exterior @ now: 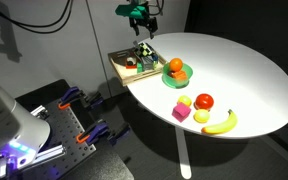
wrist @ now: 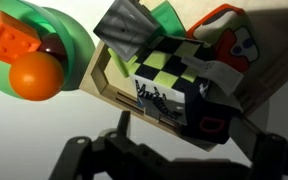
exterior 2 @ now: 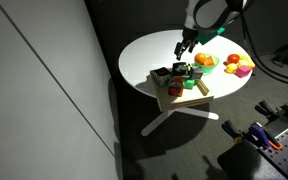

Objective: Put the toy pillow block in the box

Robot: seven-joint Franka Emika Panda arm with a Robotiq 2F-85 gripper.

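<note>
The toy pillow block, black with lime green checks, lies inside the tan wooden box among other toys, at the box's near corner in the wrist view. The box sits at the edge of the white round table in both exterior views. My gripper is open and empty; its dark fingers frame the bottom of the wrist view. In both exterior views the gripper hangs a little above the box, touching nothing.
A green bowl with an orange fruit stands next to the box. A pink cube, a red round fruit and a banana lie nearer the table's front. The table edge runs under the box.
</note>
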